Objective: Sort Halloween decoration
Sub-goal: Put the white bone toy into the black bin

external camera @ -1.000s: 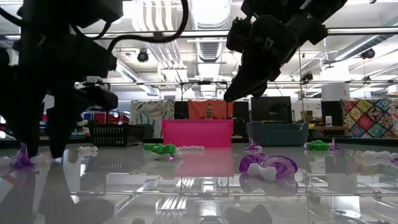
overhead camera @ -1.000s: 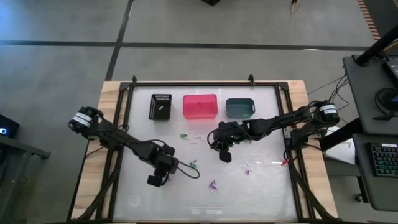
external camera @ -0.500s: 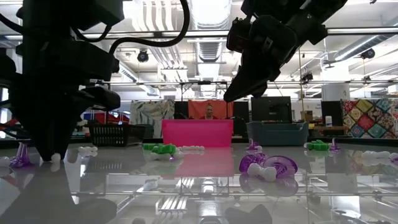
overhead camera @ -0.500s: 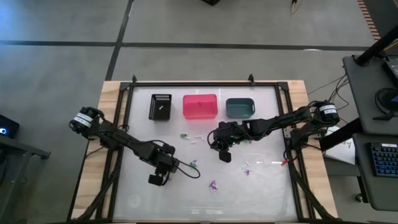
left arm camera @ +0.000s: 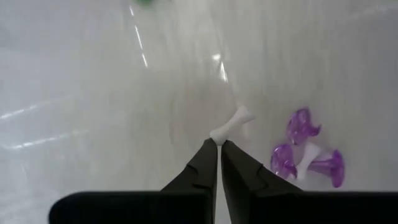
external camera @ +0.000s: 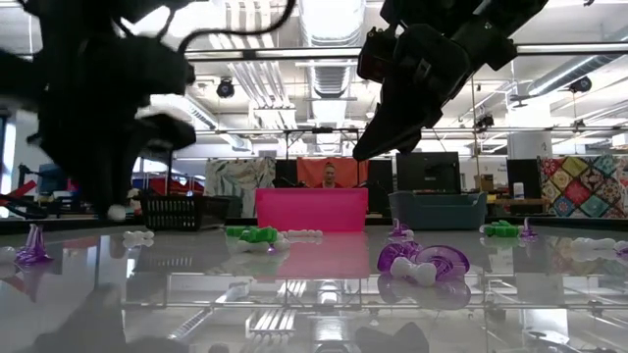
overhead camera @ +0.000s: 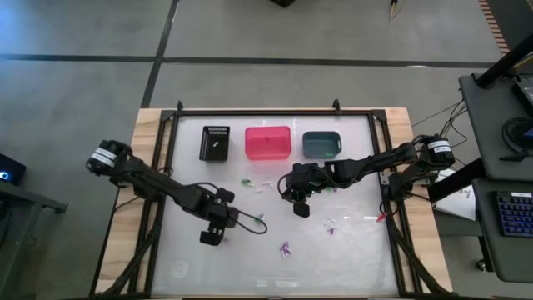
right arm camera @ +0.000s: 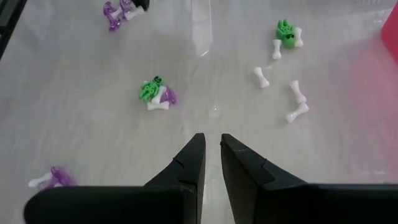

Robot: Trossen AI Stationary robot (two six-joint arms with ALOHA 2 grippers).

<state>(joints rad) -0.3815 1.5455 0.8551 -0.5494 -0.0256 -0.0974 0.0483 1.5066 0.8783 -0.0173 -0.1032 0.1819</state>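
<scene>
The Halloween decoration is tiny trinkets strewn over the clear table: purple pieces (left arm camera: 305, 152), a green one with a bone (right arm camera: 155, 93), white bones (right arm camera: 292, 99), and a purple one (overhead camera: 285, 248). My left gripper (overhead camera: 210, 237) is at the table's near left, shut on a small white bone (left arm camera: 231, 122) held above the surface. My right gripper (overhead camera: 300, 208) hangs over the table's middle, its fingers (right arm camera: 198, 146) a narrow gap apart with nothing between them. My left gripper pinches one knobbed end of the white bone (left arm camera: 217, 134) between its two fingertips. The fingers come from above, pointing down. The rest of the bone sticks out past the tips. It is lifted clear of the table, seen at the gripper's lower end (external camera: 118, 211).
A black bin (overhead camera: 215, 142), a pink bin (overhead camera: 267, 142) and a teal bin (overhead camera: 321, 144) stand in a row at the table's far side. More green and white trinkets (overhead camera: 250, 182) lie below the pink bin, others (overhead camera: 331, 225) to the right.
My left gripper stood open with its fingertips on the table, then shut on the white bone and has risen, lifting the bone clear of the surface. My right gripper has kept still.
</scene>
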